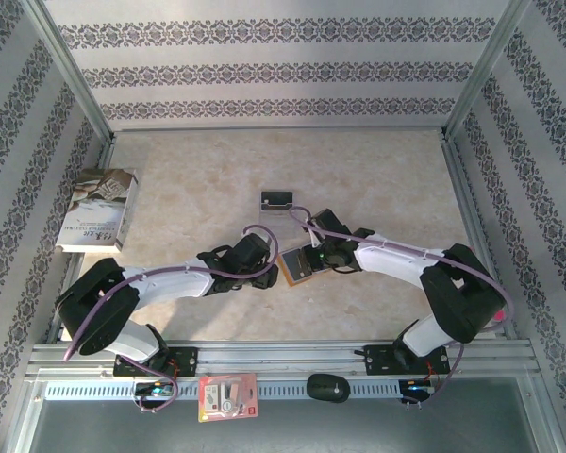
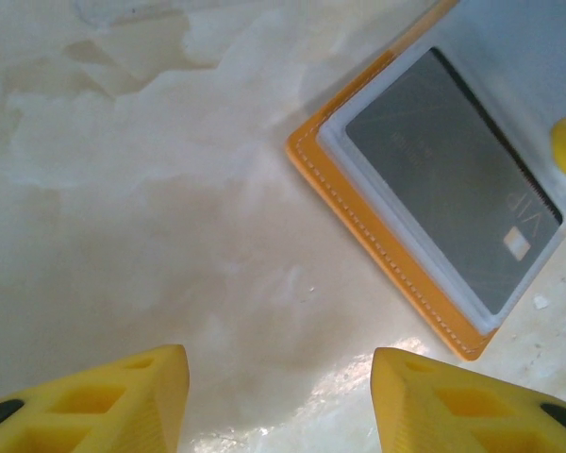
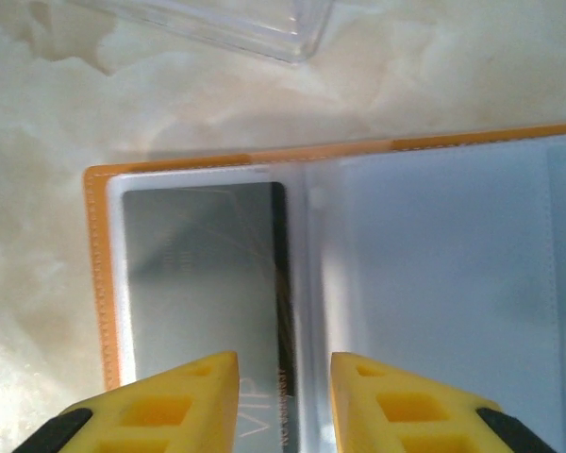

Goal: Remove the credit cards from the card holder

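Open orange card holder [image 3: 434,274], 1 grey card [image 3: 203,274]

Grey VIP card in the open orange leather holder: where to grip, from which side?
Likely the dark-striped long edge of the grey card by the centre fold, coming from above. It lies flat in a clear pocket of the orange card holder, its other edges boxed by the stitched border. Pocket mouth unclear.

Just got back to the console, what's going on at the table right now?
Both arms meet at the orange-tan leather card holder, lying open on the table. The right tool is poised, open, over the grey plastic card in its clear pocket. The left tool is open over bare table beside it. One black rectangular card lies in a clear plastic case farther back.
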### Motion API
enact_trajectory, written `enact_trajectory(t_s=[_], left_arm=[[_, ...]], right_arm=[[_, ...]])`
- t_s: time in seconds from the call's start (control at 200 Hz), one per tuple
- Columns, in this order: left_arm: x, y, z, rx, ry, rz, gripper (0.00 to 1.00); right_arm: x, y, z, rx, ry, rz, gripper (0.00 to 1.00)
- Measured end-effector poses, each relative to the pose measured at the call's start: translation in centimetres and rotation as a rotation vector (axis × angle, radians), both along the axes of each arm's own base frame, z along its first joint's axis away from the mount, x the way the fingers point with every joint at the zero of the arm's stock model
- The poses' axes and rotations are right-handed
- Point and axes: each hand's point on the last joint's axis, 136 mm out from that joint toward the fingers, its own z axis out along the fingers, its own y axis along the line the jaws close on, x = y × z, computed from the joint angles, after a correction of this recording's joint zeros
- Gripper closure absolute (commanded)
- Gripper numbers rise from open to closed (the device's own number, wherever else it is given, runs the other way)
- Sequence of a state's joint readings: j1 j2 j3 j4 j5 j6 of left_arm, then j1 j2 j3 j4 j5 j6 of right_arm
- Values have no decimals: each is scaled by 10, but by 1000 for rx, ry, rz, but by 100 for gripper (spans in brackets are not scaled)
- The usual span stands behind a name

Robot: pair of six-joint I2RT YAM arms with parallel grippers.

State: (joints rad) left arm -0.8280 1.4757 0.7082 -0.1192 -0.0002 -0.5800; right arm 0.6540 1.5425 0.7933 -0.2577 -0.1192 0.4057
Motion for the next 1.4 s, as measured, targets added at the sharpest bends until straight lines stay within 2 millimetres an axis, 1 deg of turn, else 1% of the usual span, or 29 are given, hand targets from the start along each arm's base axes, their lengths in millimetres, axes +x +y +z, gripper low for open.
enact_trajectory(t_s=[0.085, 0.145, 0.23, 0.3, 0.405, 0.555, 0.665, 0.749, 0.814, 0.889, 0.984, 1.069, 1.179, 1.304, 1.399], left_arm=[[1, -1, 1, -4, -4, 1, 46], [1, -1, 1, -5, -4, 2, 46], [2, -1, 1, -7, -3, 5, 46], [3, 0, 1, -10, -6, 9, 46], [-1, 4, -2, -8, -4, 10, 46], [-2, 13, -4, -6, -3, 25, 46], [-1, 14, -2, -12, -6, 32, 46], [-1, 14, -2, -12, -6, 32, 47], [0, 13, -1, -14, -7, 31, 49], [2, 11, 1, -18, -11, 31, 50], [3, 9, 4, -22, -15, 31, 49], [3, 10, 3, -19, -12, 31, 49], [1, 10, 2, -18, -2, 31, 48], [-2, 9, 1, -19, 7, 32, 48], [-3, 10, 0, -15, 13, 31, 48]], right_arm=[[-2, -2, -10, -5, 39, -16, 62], [-4, -2, -16, -6, 60, -17, 58], [-4, 2, -16, 8, 66, -23, 53], [-6, 8, -16, 30, 65, -19, 52], [-14, 23, -14, 60, 68, 7, 52], [-32, 43, -13, 91, 97, 53, 52], [-38, 48, -12, 96, 106, 60, 55], [-39, 45, -10, 85, 99, 47, 58], [-36, 41, -1, 78, 68, 30, 61], [-27, 31, 14, 62, 4, 6, 61], [-14, 16, 21, 0, -62, -20, 55], [-2, 4, 19, -38, -74, -41, 54], [14, -5, 12, -71, -69, -66, 62], [29, 2, 4, -96, -58, -55, 67], [26, 2, -7, -133, -45, -40, 68]])
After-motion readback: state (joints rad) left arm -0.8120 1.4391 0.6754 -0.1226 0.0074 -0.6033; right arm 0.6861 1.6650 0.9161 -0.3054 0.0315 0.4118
